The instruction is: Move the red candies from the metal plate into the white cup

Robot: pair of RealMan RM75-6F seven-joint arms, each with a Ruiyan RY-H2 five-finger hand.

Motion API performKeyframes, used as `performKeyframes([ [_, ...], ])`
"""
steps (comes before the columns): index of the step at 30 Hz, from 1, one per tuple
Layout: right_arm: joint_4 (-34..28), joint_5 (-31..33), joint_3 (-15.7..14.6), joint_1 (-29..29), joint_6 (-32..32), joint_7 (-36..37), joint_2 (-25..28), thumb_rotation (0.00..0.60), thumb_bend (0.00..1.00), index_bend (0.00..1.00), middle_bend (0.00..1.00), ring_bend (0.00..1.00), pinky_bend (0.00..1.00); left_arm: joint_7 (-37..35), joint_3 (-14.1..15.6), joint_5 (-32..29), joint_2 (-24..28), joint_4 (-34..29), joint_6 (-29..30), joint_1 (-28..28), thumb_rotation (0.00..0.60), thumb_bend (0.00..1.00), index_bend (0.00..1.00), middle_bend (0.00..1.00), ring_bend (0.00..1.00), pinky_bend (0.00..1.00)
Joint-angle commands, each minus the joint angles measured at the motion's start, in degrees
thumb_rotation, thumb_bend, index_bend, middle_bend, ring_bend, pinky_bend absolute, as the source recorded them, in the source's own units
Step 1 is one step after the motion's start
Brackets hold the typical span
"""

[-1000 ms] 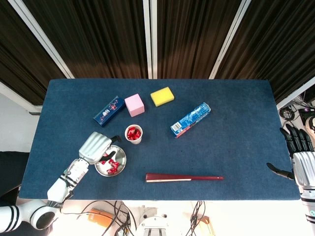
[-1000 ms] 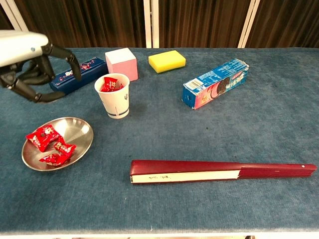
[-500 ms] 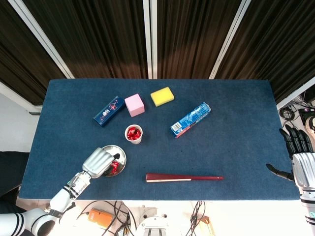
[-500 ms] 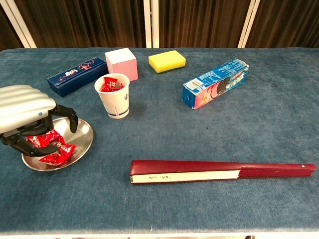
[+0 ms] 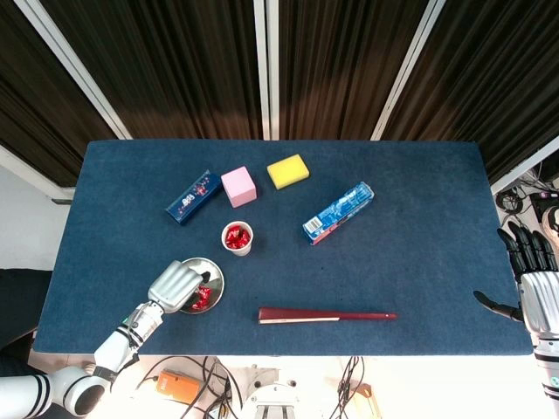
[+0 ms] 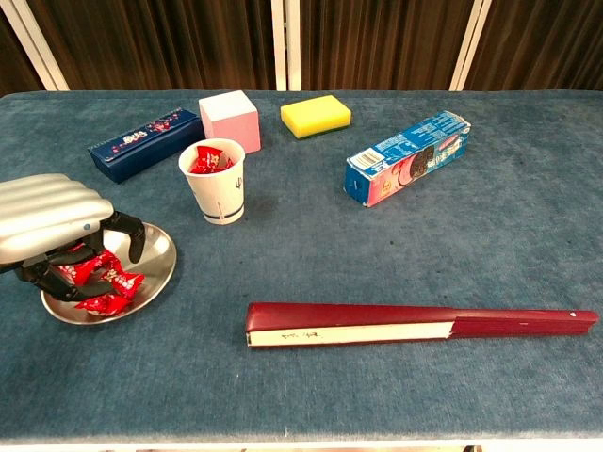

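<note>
The metal plate [image 6: 160, 259] lies at the table's front left, with several red candies [image 6: 105, 281] in it. My left hand [image 6: 52, 224] hangs over the plate's left half, fingers curled down onto the candies. Whether a candy is gripped is hidden under the fingers. In the head view the left hand [image 5: 175, 284] covers part of the metal plate [image 5: 212, 272]. The white cup [image 6: 215, 184] stands upright just behind and to the right of the plate and holds red candies [image 6: 207, 160]. My right hand [image 5: 531, 279] hovers at the table's far right edge, fingers spread and holding nothing.
A dark blue narrow box [image 6: 146, 143], a pink cube [image 6: 229, 118] and a yellow sponge [image 6: 316, 115] sit behind the cup. A blue cookie box [image 6: 407, 156] lies to the right. A closed dark red fan [image 6: 419, 323] stretches along the front.
My left hand came from behind the plate down and forward onto it, and its fingers have curled closer onto the candies. The right hand has not moved.
</note>
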Motion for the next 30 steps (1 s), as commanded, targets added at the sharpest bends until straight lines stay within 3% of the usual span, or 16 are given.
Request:
performKeyframes([
  [1,0.07,0.07,-0.02,0.01,-0.09,0.03,-0.05,0.600,0.12,0.00,0.00,0.00,0.00,0.30,-0.14,-0.42,-0.14,0.21,-0.44,-0.04,0.600,0.25,0.42,0.92,0.82,0.69],
  [11,0.15,0.33,0.05,0.10,-0.37,0.06,-0.14,0.600,0.12,0.00,0.00,0.00,0.00,0.20,-0.61,-1.91,-1.11,1.75,-2.04,-0.17,0.600,0.26,0.49,0.92,0.82,0.69],
  [19,0.02,0.40,0.13,0.07,-0.29,-0.08,-0.05,0.600,0.12,0.00,0.00,0.00,0.00,-3.60,-1.78,-1.24,-0.39,1.02,-1.48,-0.04,0.600,0.35,0.58,0.92,0.83,0.69],
  [23,-0.04,0.31,0.14,0.06,-0.20,-0.12,-0.05,0.600,0.12,0.00,0.00,0.00,0.00,-7.03,-3.61,-0.44,1.70,-1.94,-0.42,-0.33,0.600,0.36,0.58,0.92,0.83,0.69],
  [30,-0.18,0.13,0.16,0.10,-0.11,-0.26,0.01,0.600,0.12,0.00,0.00,0.00,0.00,-11.96,-9.82,-1.79,4.63,-6.71,-0.64,-3.16,0.600,0.36,0.58,0.92,0.83,0.69],
])
